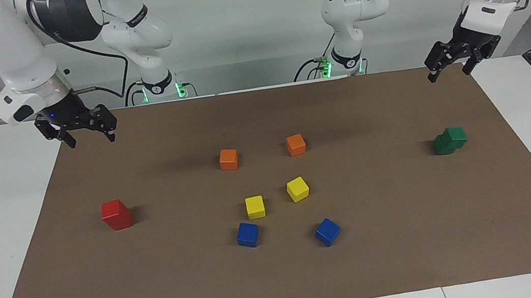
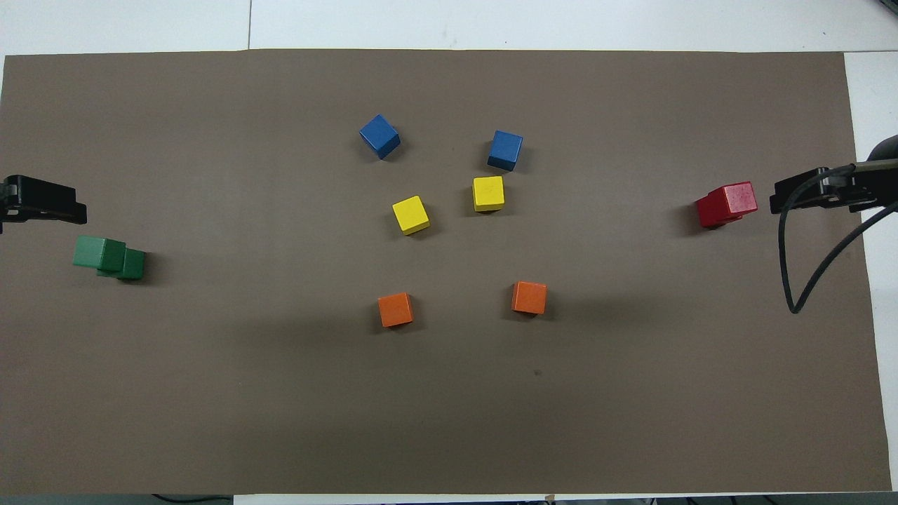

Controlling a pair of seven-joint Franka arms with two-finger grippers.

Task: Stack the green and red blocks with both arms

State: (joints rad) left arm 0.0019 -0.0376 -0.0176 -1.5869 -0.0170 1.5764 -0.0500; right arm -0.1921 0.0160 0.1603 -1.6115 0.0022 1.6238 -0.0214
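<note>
In the facing view, the right gripper (image 1: 91, 137) is hanging in the air over the corner of the brown mat (image 1: 412, 252) at the right arm's end, its fingers spread and holding nothing. The left gripper (image 1: 449, 73) is hanging over the mat's corner at the left arm's end, its fingers likewise spread and holding nothing. The red blocks (image 1: 116, 214) are standing as a stack of two on the mat toward the right arm's end, clear of the gripper. The green blocks (image 1: 449, 140) are sitting stacked toward the left arm's end, the upper one shifted off-centre on the lower. Between the two stacks, two orange blocks (image 1: 228, 159) are lying nearest the robots, two yellow blocks (image 1: 254, 207) farther out, and two blue blocks (image 1: 247, 234) farthest. In the overhead view, the green blocks (image 2: 109, 257) are showing the same offset, with the left gripper (image 2: 42, 200) at the frame's edge near them. The red blocks (image 2: 727, 204) are sitting just beside the right gripper (image 2: 814, 193), whose cable (image 2: 793, 280) is looping over the mat.
</note>
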